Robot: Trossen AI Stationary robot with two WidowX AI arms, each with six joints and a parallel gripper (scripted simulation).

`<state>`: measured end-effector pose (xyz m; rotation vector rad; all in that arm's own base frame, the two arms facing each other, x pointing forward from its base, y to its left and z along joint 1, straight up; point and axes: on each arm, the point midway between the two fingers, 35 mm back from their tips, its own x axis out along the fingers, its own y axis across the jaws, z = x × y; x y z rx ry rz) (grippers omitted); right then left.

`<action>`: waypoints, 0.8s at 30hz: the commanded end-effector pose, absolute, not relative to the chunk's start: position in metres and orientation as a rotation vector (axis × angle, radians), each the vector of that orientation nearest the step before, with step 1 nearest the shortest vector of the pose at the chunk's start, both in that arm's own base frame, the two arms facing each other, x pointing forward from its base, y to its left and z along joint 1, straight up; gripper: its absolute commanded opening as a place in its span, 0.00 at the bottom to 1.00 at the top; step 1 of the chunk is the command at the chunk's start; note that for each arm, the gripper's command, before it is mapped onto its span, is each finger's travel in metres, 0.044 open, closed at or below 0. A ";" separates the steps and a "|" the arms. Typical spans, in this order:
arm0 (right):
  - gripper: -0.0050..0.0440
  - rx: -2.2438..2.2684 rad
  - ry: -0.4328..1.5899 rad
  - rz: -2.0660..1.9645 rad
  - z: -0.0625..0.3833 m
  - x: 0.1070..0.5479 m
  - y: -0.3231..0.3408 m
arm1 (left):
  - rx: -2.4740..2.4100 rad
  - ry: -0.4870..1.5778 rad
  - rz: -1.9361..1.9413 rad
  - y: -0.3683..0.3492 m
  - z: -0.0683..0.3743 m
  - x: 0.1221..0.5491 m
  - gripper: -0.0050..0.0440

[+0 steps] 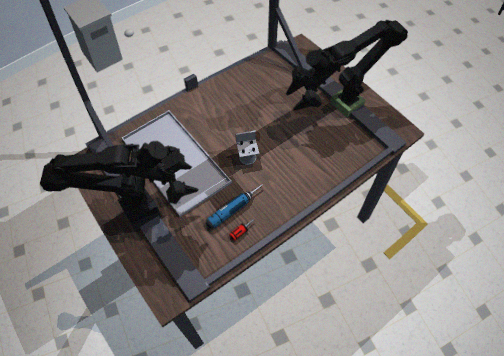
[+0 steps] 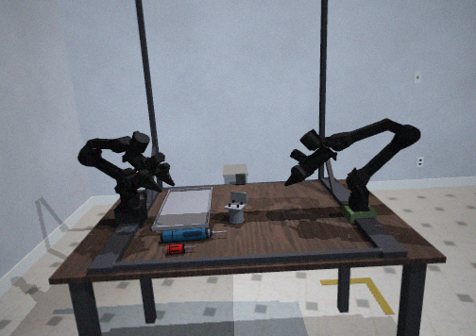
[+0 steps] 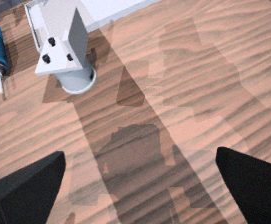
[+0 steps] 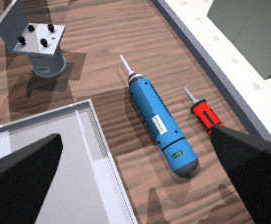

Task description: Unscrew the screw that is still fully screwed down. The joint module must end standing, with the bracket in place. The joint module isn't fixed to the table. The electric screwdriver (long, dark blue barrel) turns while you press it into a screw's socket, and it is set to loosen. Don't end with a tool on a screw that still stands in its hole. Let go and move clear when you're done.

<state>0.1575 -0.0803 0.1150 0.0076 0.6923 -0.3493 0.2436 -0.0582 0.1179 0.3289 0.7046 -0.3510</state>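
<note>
The joint module (image 1: 248, 148) is a grey cylinder standing upright at mid-table, with an L-shaped bracket on top. It also shows in the left wrist view (image 3: 68, 55) and the right wrist view (image 4: 38, 42). Dark screw heads sit in the bracket's plate; I cannot tell how deep each one is. The electric screwdriver (image 1: 230, 210) (image 4: 161, 127), with a blue barrel, lies flat near the front edge. A short red screwdriver (image 1: 239, 230) (image 4: 206, 115) lies beside it. My left gripper (image 1: 305, 95) is open and empty, high above the table's far side. My right gripper (image 1: 182, 178) is open and empty above the tray.
A shallow grey tray (image 1: 175, 160) lies next to the right arm's base. A dark frame rail (image 1: 295, 218) runs along the table's edges. Two upright posts stand at the back. The left arm's base sits on a green block (image 1: 348, 105).
</note>
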 end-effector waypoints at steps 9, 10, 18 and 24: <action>1.00 0.166 0.594 -0.527 0.107 0.148 -0.100 | 0.132 0.642 -0.175 -0.043 0.105 0.312 1.00; 1.00 0.167 0.593 -0.528 0.107 0.148 -0.100 | 0.119 0.631 -0.162 -0.042 0.105 0.317 1.00; 1.00 0.163 0.592 -0.526 0.108 0.149 -0.100 | 0.052 0.504 -0.104 -0.039 0.118 0.350 1.00; 1.00 0.161 0.588 -0.525 0.111 0.149 -0.100 | 0.012 0.408 -0.072 -0.037 0.131 0.369 1.00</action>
